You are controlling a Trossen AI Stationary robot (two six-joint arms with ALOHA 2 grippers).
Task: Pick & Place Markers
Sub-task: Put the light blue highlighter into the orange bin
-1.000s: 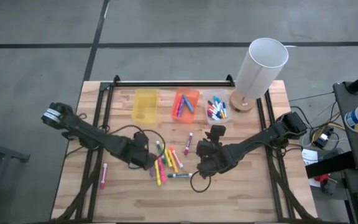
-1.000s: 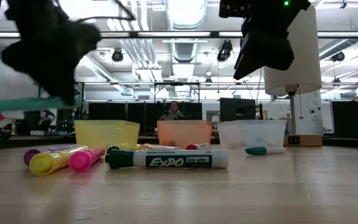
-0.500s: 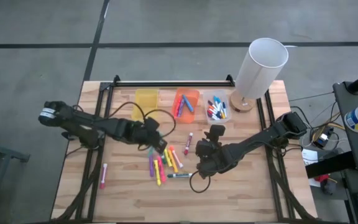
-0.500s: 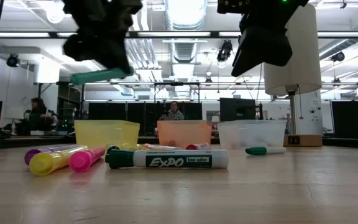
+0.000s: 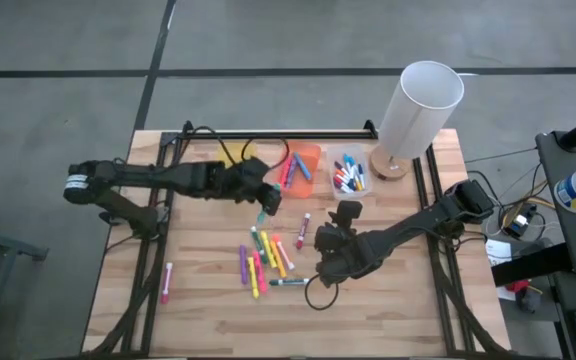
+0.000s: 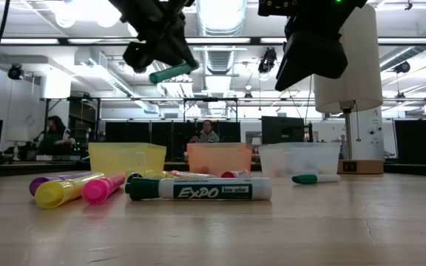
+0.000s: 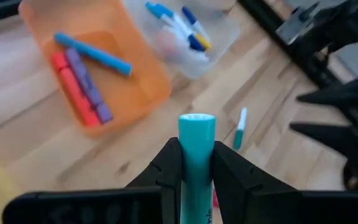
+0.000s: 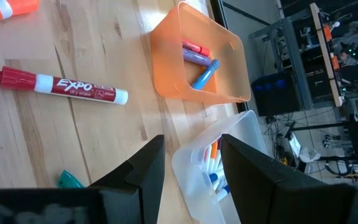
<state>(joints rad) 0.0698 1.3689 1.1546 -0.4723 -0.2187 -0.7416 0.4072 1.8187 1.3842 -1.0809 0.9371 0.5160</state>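
Left gripper (image 7: pixel 196 163) clamps a teal capped plastic marker (image 7: pixel 196 155) in the air just in front of the orange rectangular plastic bin (image 5: pixel 306 160) near the table's far edge; right gripper (image 8: pixel 190 163) open, empty.

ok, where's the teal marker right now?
The teal marker is clamped in the left gripper, held in the air above the table just in front of the orange bin in the high view.
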